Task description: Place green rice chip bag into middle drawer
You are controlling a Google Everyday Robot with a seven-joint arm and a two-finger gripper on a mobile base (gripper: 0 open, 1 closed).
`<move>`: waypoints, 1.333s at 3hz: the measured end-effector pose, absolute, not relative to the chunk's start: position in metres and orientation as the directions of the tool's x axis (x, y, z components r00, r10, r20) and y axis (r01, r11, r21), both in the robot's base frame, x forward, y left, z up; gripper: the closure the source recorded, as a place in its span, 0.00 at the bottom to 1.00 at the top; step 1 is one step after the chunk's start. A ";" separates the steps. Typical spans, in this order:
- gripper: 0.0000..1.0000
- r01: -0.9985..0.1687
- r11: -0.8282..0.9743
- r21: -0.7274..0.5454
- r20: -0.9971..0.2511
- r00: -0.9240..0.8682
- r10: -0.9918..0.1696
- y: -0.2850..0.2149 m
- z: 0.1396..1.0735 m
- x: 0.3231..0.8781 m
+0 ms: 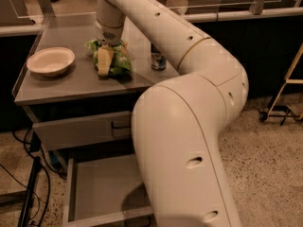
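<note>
We see the pincer (105,63) down on the green rice chip bag (119,64), its grip beyond our telling, mid-counter (71,86) between a white bowl (50,61) and a can (158,60) with an unreadable label, while the middle drawer (97,193) stands open below.

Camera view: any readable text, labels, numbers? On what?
None can be read.
The green rice chip bag, with the hand down on it on the cabinet top: lettering too blurred to read.
The can to the right of the bag: label too blurred to read.
No markings seen on the bowl or the open middle drawer.
</note>
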State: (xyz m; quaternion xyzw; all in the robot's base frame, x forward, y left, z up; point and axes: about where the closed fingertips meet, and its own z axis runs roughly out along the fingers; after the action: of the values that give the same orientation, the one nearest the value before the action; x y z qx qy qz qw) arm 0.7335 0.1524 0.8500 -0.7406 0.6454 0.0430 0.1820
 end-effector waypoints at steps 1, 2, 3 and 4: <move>1.00 -0.968 -0.101 -0.230 -0.319 0.173 -0.932 0.148 0.870 0.728; 1.00 -0.955 -0.120 -0.270 -0.357 0.215 -0.909 0.143 0.906 0.715; 1.00 -0.954 -0.122 -0.274 -0.360 0.220 -0.907 0.143 0.909 0.714; 1.00 -0.949 -0.131 -0.286 -0.364 0.234 -0.902 0.146 0.912 0.714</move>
State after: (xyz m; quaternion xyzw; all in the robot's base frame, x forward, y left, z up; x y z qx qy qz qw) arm 0.7138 0.1457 0.9123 -0.7501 0.6169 0.0513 0.2327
